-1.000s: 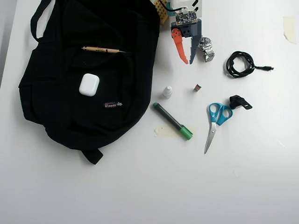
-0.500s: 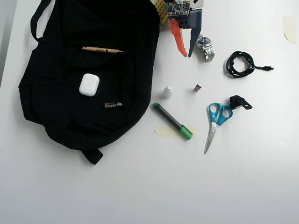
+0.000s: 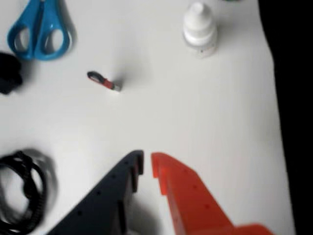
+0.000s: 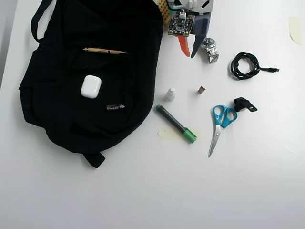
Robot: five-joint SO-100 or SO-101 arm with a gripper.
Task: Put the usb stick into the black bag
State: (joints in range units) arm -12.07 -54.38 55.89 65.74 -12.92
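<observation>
Lying loose on the white table (image 4: 143,191), the usb stick (image 4: 201,89): tiny, rigid, dark red with a silver end; judged very light and apt to skid or flip if nudged; best pinched across its short red body, jaws low to the surface; white dropper bottle (image 4: 170,94) near at 9 o'clock of it in the overhead view, blue scissors (image 4: 218,122) at 5 o'clock; gripper (image 3: 147,165) apart from it, at 12 o'clock overhead, tips nearly together, grasping nothing; black bag (image 4: 90,71) well off at 9 o'clock.
</observation>
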